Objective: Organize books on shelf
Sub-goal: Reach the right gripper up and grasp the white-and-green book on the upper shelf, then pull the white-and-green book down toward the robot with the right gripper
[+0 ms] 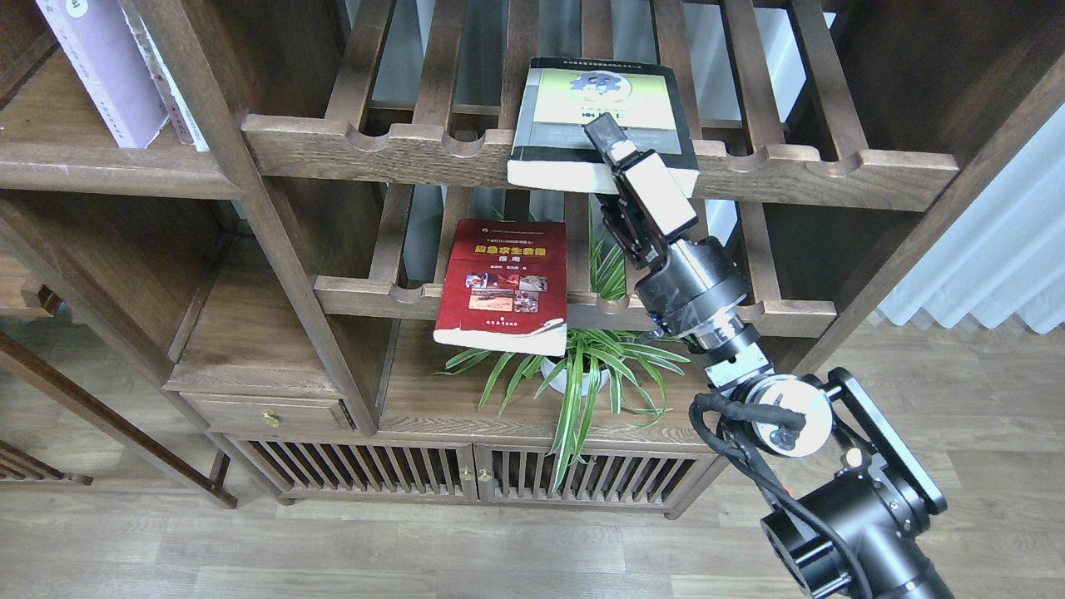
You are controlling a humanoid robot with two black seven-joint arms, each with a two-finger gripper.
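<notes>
Plank shelf (100, 162) carrying upright lavender book (104, 71), slatted racks (399, 146) (two tiers) bearing yellow-green book (603, 108), red book (503, 283)

The red book (502, 281) bears a yellow title and small photos. The thick book (599, 108) is yellow-green, grey and black. The lavender-white book (104, 71) stands on the dark-brown shelf (100, 162).

red book (502, 283): yellow Chinese title, not clearly legible | other covers: print too small
</notes>
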